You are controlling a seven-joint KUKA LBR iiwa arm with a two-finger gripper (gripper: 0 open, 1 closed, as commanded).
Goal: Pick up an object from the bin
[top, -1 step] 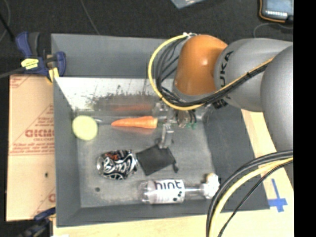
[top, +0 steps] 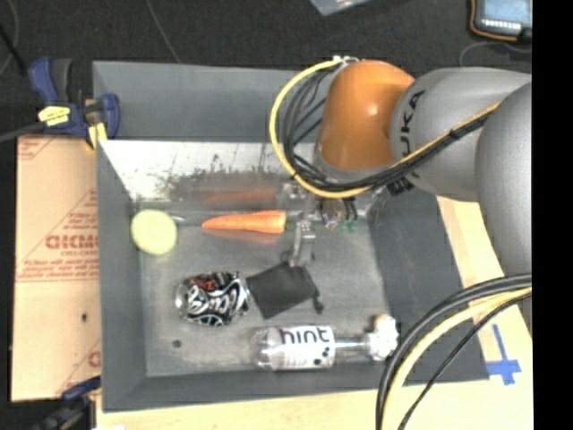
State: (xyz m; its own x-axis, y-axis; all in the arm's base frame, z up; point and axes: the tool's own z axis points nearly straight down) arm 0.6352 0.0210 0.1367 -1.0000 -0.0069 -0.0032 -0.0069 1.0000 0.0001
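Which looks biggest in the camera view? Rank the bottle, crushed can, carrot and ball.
1. bottle
2. crushed can
3. carrot and ball: too close to rank, since the carrot is longer but thinner.

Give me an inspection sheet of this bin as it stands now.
Surface: grey metal bin, floor scuffed, dark specks by the far wall.
Job's things: orange carrot lies nearest the gripper.
Clutter: yellow-green ball, crushed can, black pouch, clear bottle on its side.
Gripper: gripper low, at the carrot's right end.
Cables: yellow and black cables looped round the wrist.
Surroundings: handheld device beyond the bin.
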